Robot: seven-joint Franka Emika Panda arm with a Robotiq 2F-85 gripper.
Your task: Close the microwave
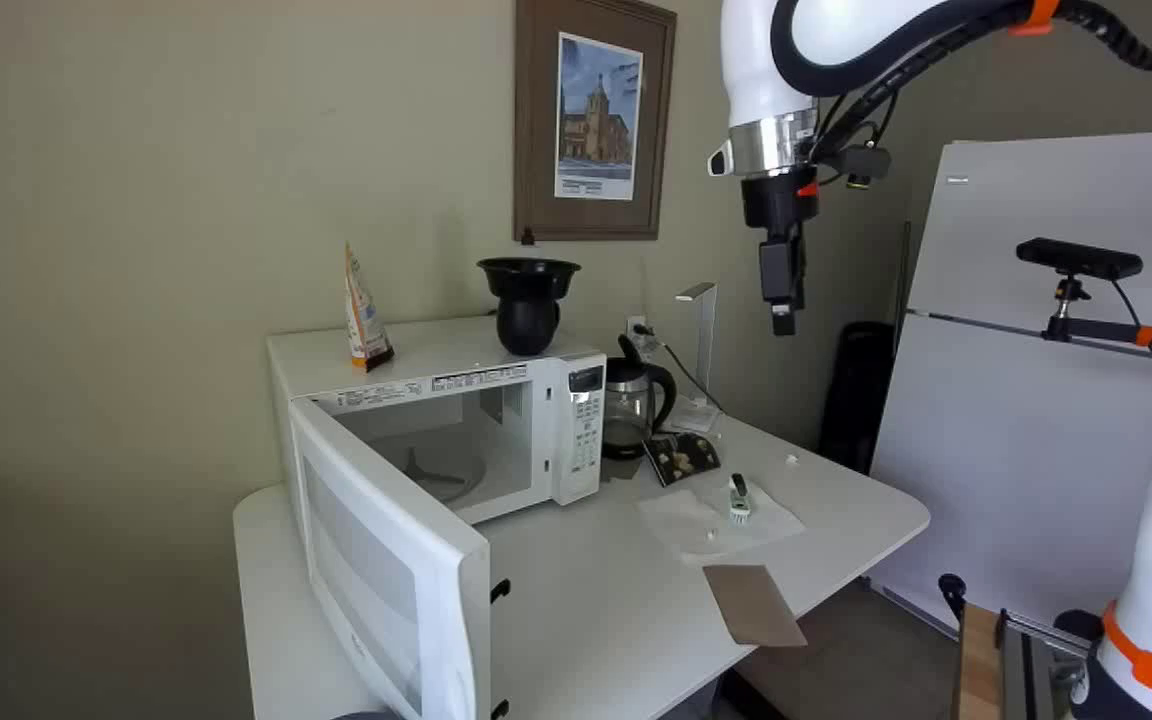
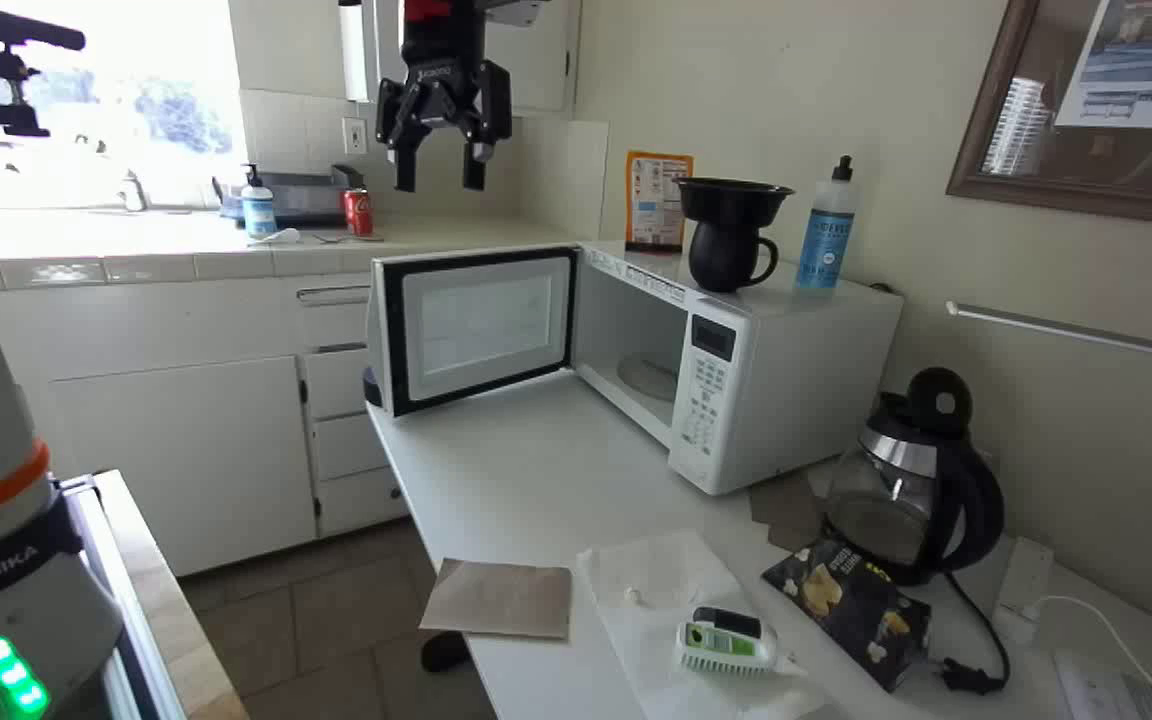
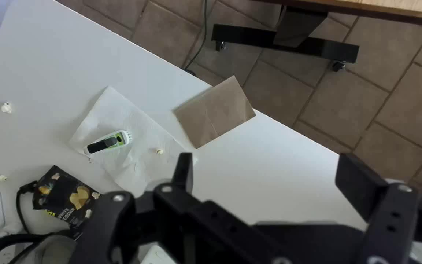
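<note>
The white microwave (image 1: 311, 365) stands on the white table with its light interior and turntable exposed. It also shows in an exterior view (image 2: 816, 380), and a small white corner, likely its own, shows in the wrist view (image 3: 158, 256). Its white-framed windowed door (image 1: 366, 570) is swung wide open, out over the table; the door's inner face shows in an exterior view (image 2: 481, 325). My black gripper (image 2: 440, 182) points down, its two fingers spread and nothing between them. In an exterior view the gripper (image 1: 783, 325) is high above the table, apart from the microwave and door. The wrist view shows the fingers (image 3: 264, 165) wide apart.
A black mug (image 1: 528, 305) with a bowl, a snack bag (image 1: 364, 315) and a blue soap bottle (image 2: 825, 235) stand on the microwave. A glass kettle (image 2: 901, 490), popcorn bag (image 2: 851, 605), brush (image 2: 726, 640) and brown paper (image 2: 501, 598) are on the table (image 2: 496, 480).
</note>
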